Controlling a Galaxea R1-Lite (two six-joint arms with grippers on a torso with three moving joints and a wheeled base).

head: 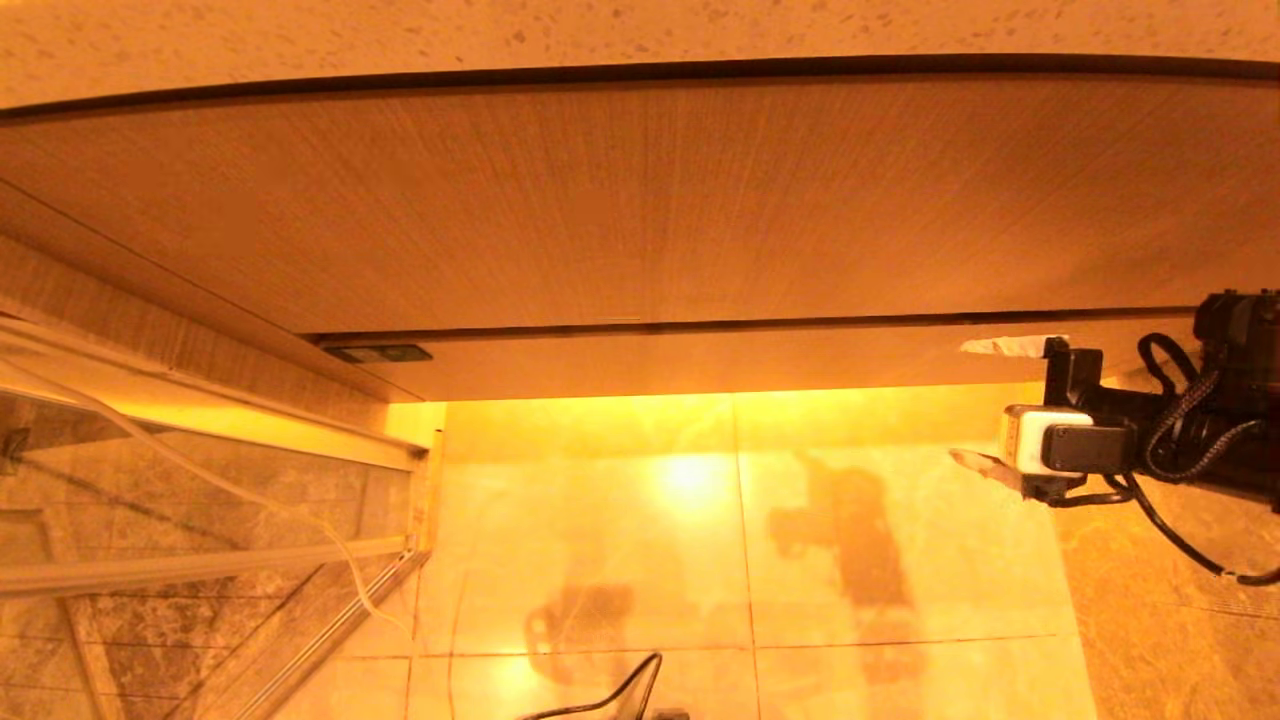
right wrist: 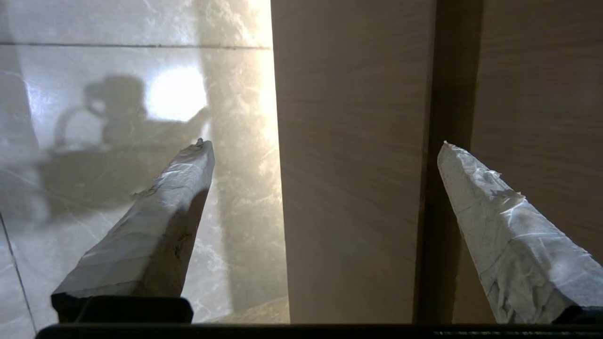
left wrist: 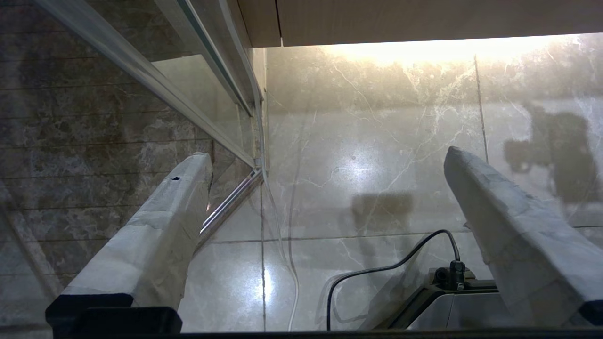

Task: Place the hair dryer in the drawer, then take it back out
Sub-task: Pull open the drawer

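Wide open tiled floor (head: pixel 600 560) below the cabinet, nothing standing on it but a thin black cable (head: pixel 610 695) at the near edge. The drawer (head: pixel 700 360) sits shut, its front flush under the taller wood panel (head: pixel 600 200), leaving only a dark seam. On the left, a glass partition (head: pixel 150 520) and its metal rail wall off that side.

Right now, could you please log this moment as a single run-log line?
right gripper: open, empty, at the drawer front | left gripper: open, parked over the floor | drawer: shut | hair dryer: not in view
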